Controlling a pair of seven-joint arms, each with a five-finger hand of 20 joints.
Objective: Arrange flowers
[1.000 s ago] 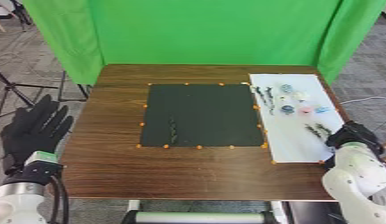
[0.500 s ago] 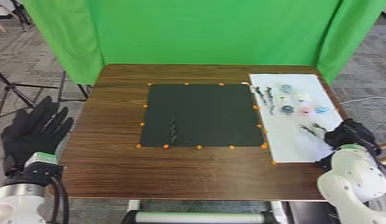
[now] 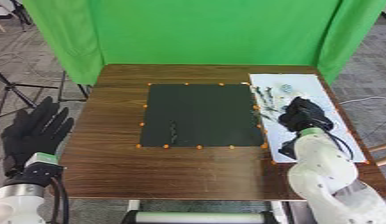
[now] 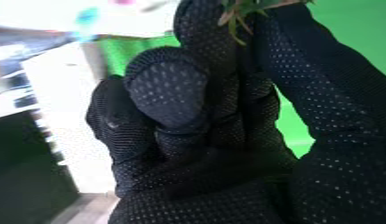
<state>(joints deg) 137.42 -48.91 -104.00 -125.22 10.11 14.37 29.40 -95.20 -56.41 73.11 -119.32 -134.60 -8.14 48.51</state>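
Note:
Over the white sheet (image 3: 302,79), the right hand (image 3: 307,119) hangs with its arm behind it, covering several flowers and the sheet's lower part. In the right wrist view, the right hand (image 4: 207,150) pinches a green sprig (image 4: 247,9) between thumb and curled fingers. Two dark stems (image 3: 269,94) lie on the sheet's left side, and a pale blue flower (image 3: 286,88) is above the hand. One dark green stem (image 3: 173,131) lies lengthwise on the black mat (image 3: 203,107). Off the table's left side, the left hand (image 3: 33,131) is open with straight fingers.
The brown table (image 3: 207,175) carries small orange markers (image 3: 199,147) around the mat and sheet. A green curtain (image 3: 207,35) hangs behind the far edge. The right forearm crosses the table's near right corner.
The right hand has moved left and away from the robot, from the sheet's right edge to over the sheet. A green sprig seen lying beside it before is now held in it. The left hand stayed still.

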